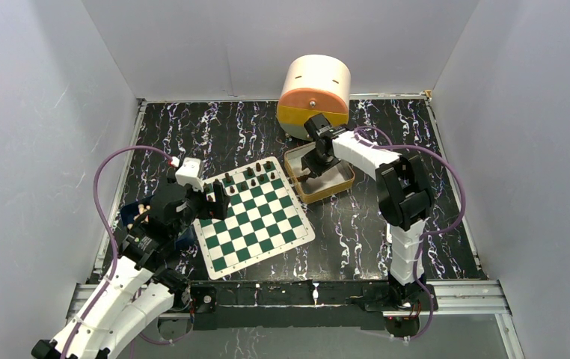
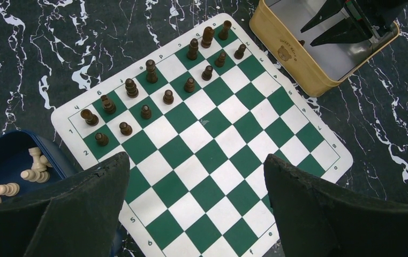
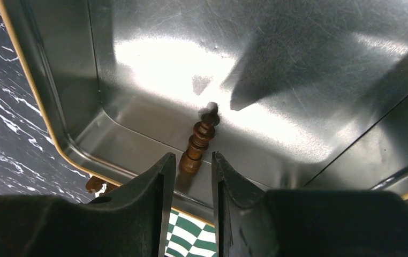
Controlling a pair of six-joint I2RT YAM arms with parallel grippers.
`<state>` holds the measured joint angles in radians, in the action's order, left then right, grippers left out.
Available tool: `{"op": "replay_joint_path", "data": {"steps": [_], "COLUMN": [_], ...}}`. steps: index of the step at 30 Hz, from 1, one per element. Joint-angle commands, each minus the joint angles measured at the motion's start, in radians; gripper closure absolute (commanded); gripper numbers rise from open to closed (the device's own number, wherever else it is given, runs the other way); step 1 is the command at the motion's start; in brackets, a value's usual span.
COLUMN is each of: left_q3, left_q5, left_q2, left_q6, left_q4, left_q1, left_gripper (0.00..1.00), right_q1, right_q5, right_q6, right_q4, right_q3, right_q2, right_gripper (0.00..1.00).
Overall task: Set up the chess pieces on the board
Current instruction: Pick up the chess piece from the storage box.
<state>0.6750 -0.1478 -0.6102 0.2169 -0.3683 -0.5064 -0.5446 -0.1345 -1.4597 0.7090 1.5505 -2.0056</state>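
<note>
The green-and-white board (image 1: 256,224) lies mid-table, also filling the left wrist view (image 2: 218,155). Several dark chess pieces (image 2: 167,96) stand in two rows along its far edge (image 1: 248,177). My left gripper (image 1: 217,198) hovers over the board's left side, open wide with nothing between its fingers (image 2: 196,160). My right gripper (image 1: 310,173) reaches down into the tan tin (image 1: 338,183). Its jaws (image 3: 192,158) stand slightly apart, open. A dark brown piece (image 3: 199,139) lies on the tin floor with its base just at the fingertips, with gaps on both sides.
A blue box (image 2: 9,155) (image 1: 129,213) holding several pale pieces sits off the board's left edge, under my left arm. A large cream-and-orange cylinder (image 1: 313,93) stands behind the tin. The tin's walls (image 3: 57,80) close in around my right gripper.
</note>
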Motion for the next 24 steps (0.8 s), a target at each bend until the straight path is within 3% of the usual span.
{"op": "replay_joint_path", "data": {"steps": [1,24], "left_q3": [0.020,0.020], "left_q5": [-0.026,-0.053], "left_q2": [0.016,0.038], "left_q6": [-0.013,-0.014], "left_q4": [-0.001,-0.007], "left_q1": [-0.004,-0.004], "left_gripper": [0.08,0.07], "right_q1": [0.002,-0.009], "right_q5": [-0.039,-0.022], "right_q6": [-0.046,-0.112], "right_q4": [0.018,0.065], "right_q3": [0.039,0.089], "right_q2": [0.000,-0.075], "right_gripper": [0.60,0.57]}}
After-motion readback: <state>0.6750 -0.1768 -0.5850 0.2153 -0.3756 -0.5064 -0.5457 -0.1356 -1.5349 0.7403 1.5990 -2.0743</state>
